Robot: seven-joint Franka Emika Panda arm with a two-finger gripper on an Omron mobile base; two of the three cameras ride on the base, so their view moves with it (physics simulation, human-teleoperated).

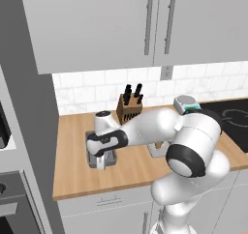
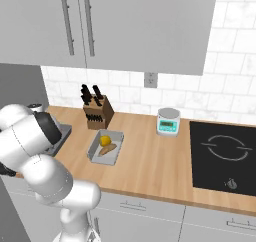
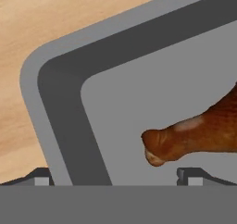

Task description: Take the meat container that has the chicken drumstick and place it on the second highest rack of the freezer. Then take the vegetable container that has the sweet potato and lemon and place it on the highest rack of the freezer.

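Observation:
The meat container (image 3: pixel 60 93) is a grey tray with a dark inner wall. In it lies the chicken drumstick (image 3: pixel 194 137), its bone end pointing at the inner wall. The gripper is open and low over one corner. One fingertip (image 3: pixel 41 177) is outside the wall and the other is inside. In the left base view the gripper (image 1: pixel 100 161) hangs over the meat container (image 1: pixel 90 156) at the counter's left end. The vegetable container (image 2: pixel 95 153) holds the lemon (image 2: pixel 105 140) and the sweet potato (image 2: pixel 108 149). The freezer and its racks are out of view.
A knife block (image 1: pixel 130 108) stands by the tiled wall behind the trays. A small kitchen scale (image 2: pixel 168 121) sits further right, beside the black cooktop (image 2: pixel 225 156). White wall cupboards (image 1: pixel 97 25) hang above the wooden counter (image 2: pixel 150 171). A tall grey panel (image 1: pixel 29 131) borders the counter's left end.

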